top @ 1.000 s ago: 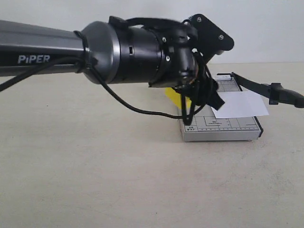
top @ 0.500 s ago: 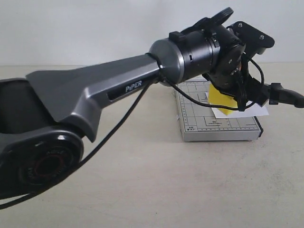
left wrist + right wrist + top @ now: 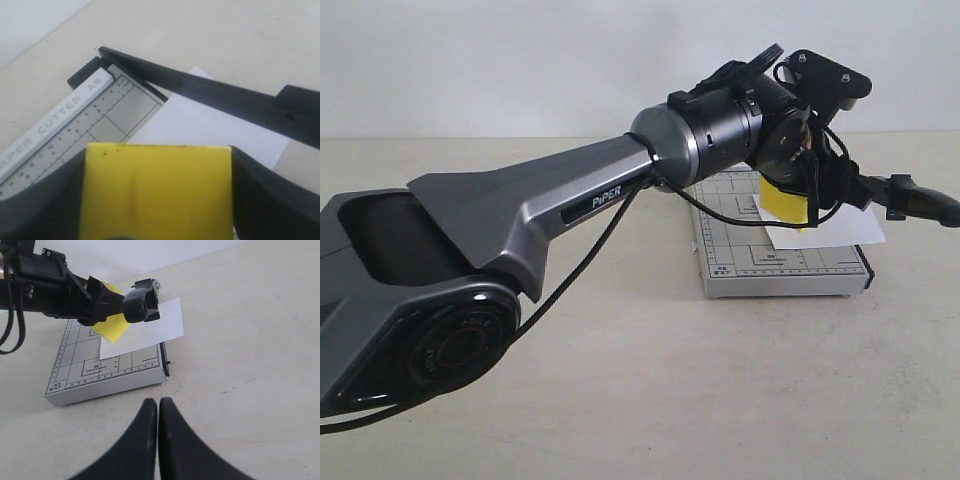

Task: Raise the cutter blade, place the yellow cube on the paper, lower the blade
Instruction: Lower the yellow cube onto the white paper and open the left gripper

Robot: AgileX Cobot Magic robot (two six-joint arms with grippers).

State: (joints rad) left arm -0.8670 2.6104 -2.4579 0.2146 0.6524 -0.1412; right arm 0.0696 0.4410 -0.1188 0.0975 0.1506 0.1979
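The yellow cube [image 3: 783,203] [image 3: 792,218] hangs over the left part of the white paper [image 3: 835,230], with my left gripper shut on it. In the left wrist view the cube [image 3: 157,195] fills the space between the black fingers [image 3: 260,200], above the paper [image 3: 200,127]. The cutter blade [image 3: 920,198] stands raised, its thick handle out past the right side of the grey gridded board [image 3: 780,268]. My right gripper [image 3: 158,404] is shut on nothing, held well above the table, well away from the board. It is out of the exterior view.
My left arm [image 3: 570,205] stretches from the near left across to the board, hiding the board's far left part. The blade handle [image 3: 142,305] hangs close beside the left gripper's fingers [image 3: 95,302]. Beige tabletop [image 3: 650,400] surrounds the board.
My left arm has swung right and down with the cube, from the board's left edge to above the paper. The raised blade, paper and board have not moved.
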